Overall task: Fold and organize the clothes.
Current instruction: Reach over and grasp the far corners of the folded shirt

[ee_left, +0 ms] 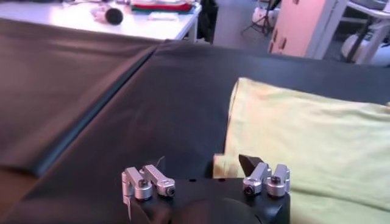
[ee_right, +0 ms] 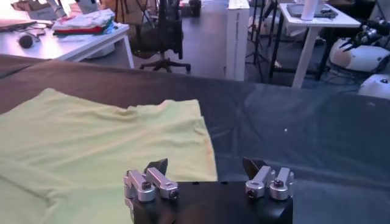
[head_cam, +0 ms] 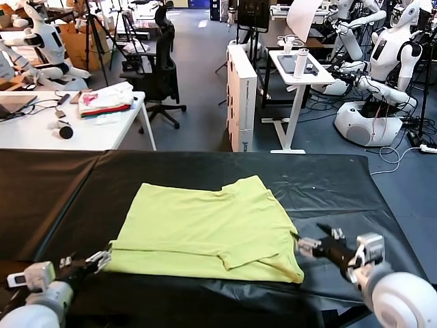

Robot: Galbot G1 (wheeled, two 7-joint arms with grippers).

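The left gripper (head_cam: 104, 258) hangs low at the near left corner of the lime T-shirt (head_cam: 208, 229), its jaws spread wide and holding nothing. In its own wrist view the left gripper (ee_left: 206, 176) shows both fingertips apart with the shirt's corner edge lying just beyond them, near but not pinched. The right gripper (head_cam: 315, 240) sits at the shirt's near right corner, jaws likewise spread and empty; its wrist view shows the right gripper (ee_right: 206, 173) just off the fabric edge, over the cloth's border.

The T-shirt lies on the black table cover (head_cam: 341, 188), roughly central, its plain side up and no print showing. It is partly folded: one layer is doubled over, and a sleeve flap lies turned in near the right gripper. The surface is fairly smooth with slight wrinkles.

Having both grippers spread at the two near corners suggests either a release or readiness to grasp there; which one cannot be judged. Taking both corners together would probably let the shirt fold evenly.

Well beyond the shirt, a white desk (head_cam: 41, 130) holds a white-and-pink cloth pile (head_cam: 106, 100).
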